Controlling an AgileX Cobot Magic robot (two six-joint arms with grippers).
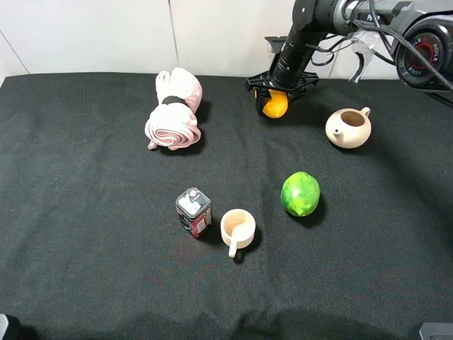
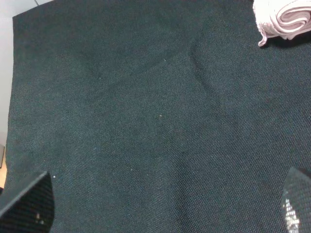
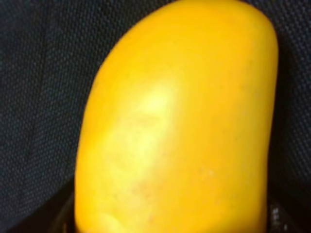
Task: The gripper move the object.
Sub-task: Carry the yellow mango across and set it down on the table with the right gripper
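The orange-yellow mango point(image 1: 275, 106) is at the back of the black cloth, right of centre. My right gripper point(image 1: 274, 99) comes down on it from above, its dark fingers closed around the fruit. The right wrist view is filled by the mango point(image 3: 175, 126), with dark finger parts only at the lower corners. I cannot tell whether the fruit rests on the cloth or hangs just above it. My left gripper point(image 2: 163, 201) is open and empty over bare black cloth, with its fingertips point(image 2: 29, 204) wide apart. It does not show in the high view.
A rolled pink cloth point(image 1: 175, 110) lies at the back left of the mango and also shows in the left wrist view point(image 2: 284, 19). A beige teapot point(image 1: 348, 127) stands to the mango's right. A round green fruit point(image 1: 300, 193), a small cup point(image 1: 238, 229) and a small tin point(image 1: 193, 211) are nearer the front.
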